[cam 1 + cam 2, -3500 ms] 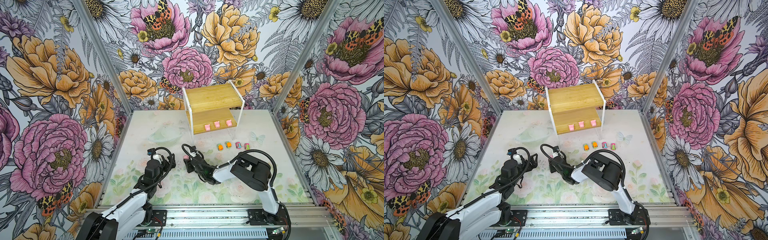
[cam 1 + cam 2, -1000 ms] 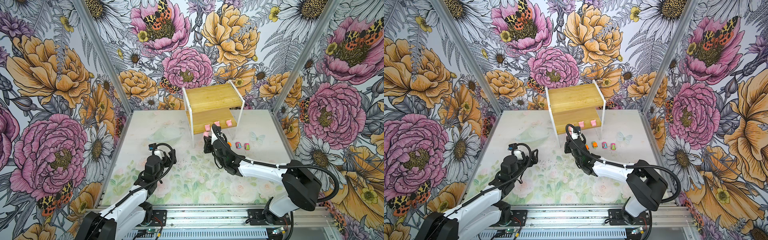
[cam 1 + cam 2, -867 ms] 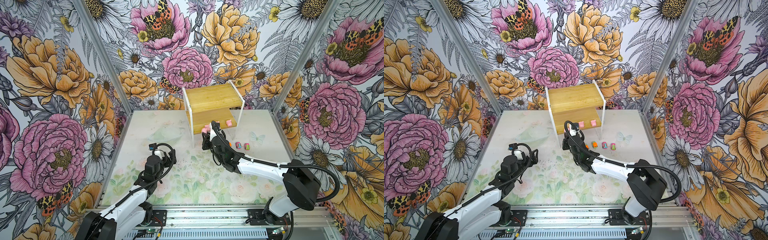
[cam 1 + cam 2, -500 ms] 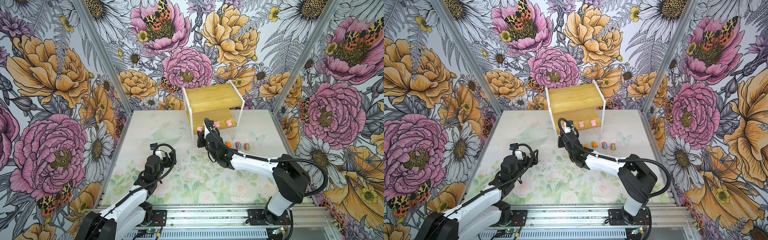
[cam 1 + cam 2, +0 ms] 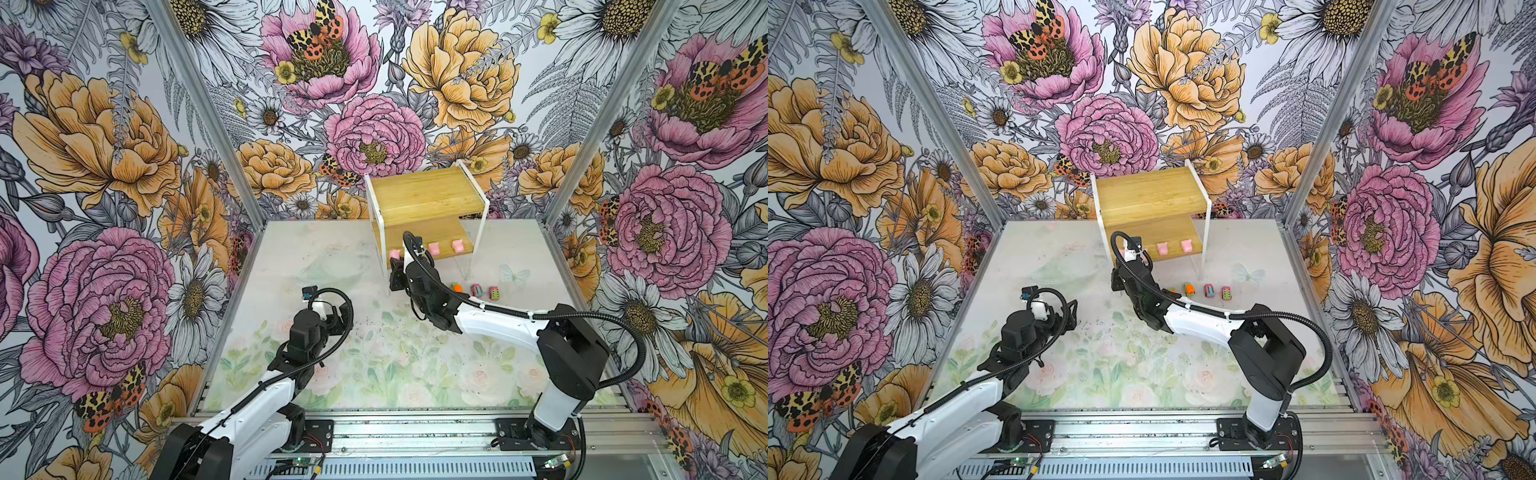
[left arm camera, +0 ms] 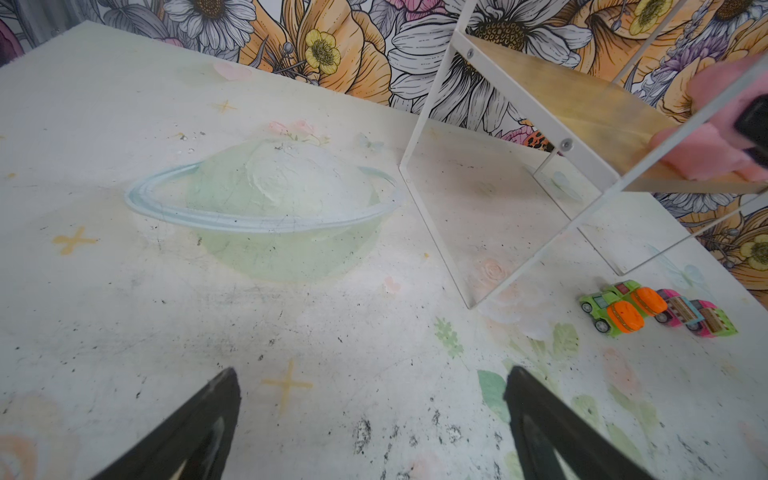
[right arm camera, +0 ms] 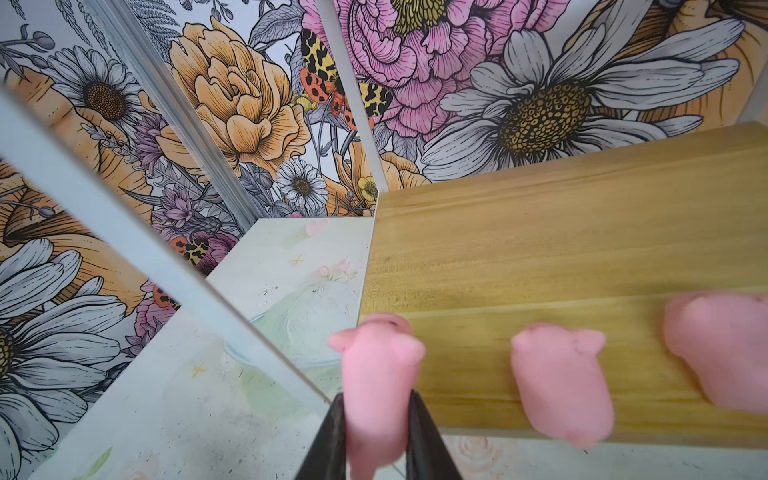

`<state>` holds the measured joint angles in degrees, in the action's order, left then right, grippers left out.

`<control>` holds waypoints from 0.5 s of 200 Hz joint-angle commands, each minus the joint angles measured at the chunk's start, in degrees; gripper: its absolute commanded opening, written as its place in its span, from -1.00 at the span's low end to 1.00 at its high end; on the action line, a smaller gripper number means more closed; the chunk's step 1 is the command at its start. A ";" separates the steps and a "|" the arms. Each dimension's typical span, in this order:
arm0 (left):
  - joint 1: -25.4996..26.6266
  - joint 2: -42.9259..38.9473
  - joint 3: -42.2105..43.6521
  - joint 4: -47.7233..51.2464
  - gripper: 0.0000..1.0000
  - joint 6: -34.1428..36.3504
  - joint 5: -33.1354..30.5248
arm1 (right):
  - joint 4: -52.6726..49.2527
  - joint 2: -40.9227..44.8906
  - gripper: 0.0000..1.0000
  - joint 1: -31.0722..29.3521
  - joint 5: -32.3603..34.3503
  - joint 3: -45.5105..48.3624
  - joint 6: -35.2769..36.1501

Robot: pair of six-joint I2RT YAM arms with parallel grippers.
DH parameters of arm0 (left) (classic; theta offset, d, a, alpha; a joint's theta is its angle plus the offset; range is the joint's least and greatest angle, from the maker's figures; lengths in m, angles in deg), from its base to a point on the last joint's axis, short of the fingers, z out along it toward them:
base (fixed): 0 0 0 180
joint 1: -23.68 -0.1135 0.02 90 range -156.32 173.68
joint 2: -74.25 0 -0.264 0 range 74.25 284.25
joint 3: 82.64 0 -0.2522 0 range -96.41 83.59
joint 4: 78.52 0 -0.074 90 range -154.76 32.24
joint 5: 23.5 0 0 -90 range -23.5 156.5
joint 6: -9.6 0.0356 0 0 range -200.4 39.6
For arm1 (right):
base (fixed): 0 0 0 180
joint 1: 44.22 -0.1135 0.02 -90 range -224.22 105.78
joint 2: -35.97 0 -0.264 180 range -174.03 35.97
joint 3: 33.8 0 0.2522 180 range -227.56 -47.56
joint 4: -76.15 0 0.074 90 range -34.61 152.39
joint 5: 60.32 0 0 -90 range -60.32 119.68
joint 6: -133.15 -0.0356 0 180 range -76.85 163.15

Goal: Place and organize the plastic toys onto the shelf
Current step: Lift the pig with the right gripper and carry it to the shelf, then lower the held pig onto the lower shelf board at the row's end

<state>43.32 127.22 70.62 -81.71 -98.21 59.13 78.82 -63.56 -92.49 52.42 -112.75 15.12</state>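
My right gripper (image 7: 376,405) is shut on a pale pink blocky figure (image 7: 378,370), at the left front corner of the shelf's lower bamboo board (image 7: 540,266). I cannot tell if the figure touches the board. Three more pink figures (image 7: 561,382) (image 7: 723,353) stand along that board's front edge. In a top view the shelf (image 5: 428,195) stands at the back, the held figure (image 5: 395,252) by its left front leg. Orange-and-green cars (image 6: 615,309) and pink cars (image 6: 681,309) sit in a row on the mat in front of the shelf. My left gripper (image 6: 370,399) hangs open over the mat, left of centre.
The shelf's thin white front legs (image 5: 381,270) (image 5: 473,253) stand either side of my right gripper, and one frame rod (image 7: 187,266) runs close past the held figure. The upper board (image 5: 1148,197) is bare. Flowered walls close the back and sides.
My right gripper has carried the pink figure from the table's front middle up to the shelf, then left along the lower board to its left corner. The left arm barely moved.
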 commanded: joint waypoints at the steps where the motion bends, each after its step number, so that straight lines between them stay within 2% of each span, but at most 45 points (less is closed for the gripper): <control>1: 0.22 0.10 0.51 -2.29 0.98 0.88 1.04 | -0.52 -1.16 -0.50 0.63 0.91 -1.97 -2.54; 100: 0.21 0.56 0.49 -2.38 0.97 0.57 0.25 | -2.81 -3.38 -0.50 1.01 1.81 -3.54 -4.65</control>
<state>43.32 127.28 70.62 -81.73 -98.18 59.11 76.41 -65.50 -91.74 53.47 -114.56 11.43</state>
